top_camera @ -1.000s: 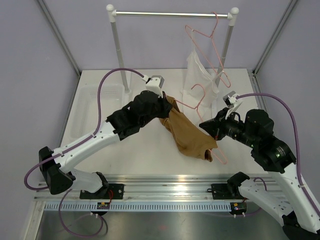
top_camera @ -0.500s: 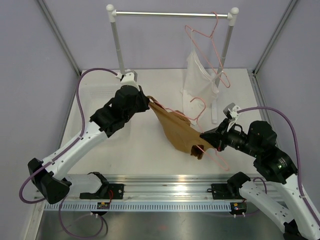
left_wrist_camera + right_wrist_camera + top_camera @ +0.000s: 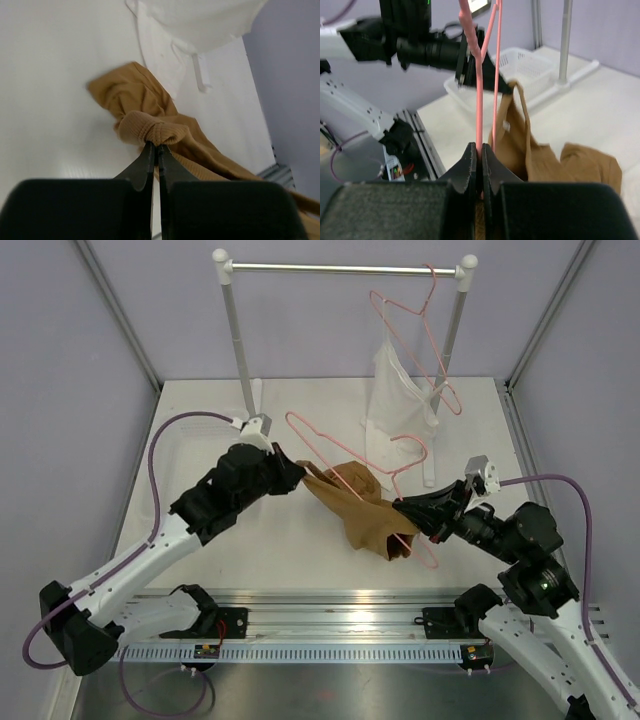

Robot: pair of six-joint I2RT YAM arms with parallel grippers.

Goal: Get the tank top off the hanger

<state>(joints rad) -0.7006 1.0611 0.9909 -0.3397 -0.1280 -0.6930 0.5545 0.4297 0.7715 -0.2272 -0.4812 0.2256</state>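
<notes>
White table (image 3: 285, 545), tan tank top (image 3: 366, 508), pink hanger (image 3: 478, 100)

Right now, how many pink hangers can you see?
2. One hanger hangs from the rail above the white garment; the other hanger is clamped in the right fingers, tank top partly on it. A pink end beside the white garment may be a third.

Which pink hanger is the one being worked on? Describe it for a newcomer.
In front of the clothes rack, high over the white table, the right gripper pinches one pink wire hanger. Unlike the hanger on the rail, it alone has the tan tank top on it.
</notes>
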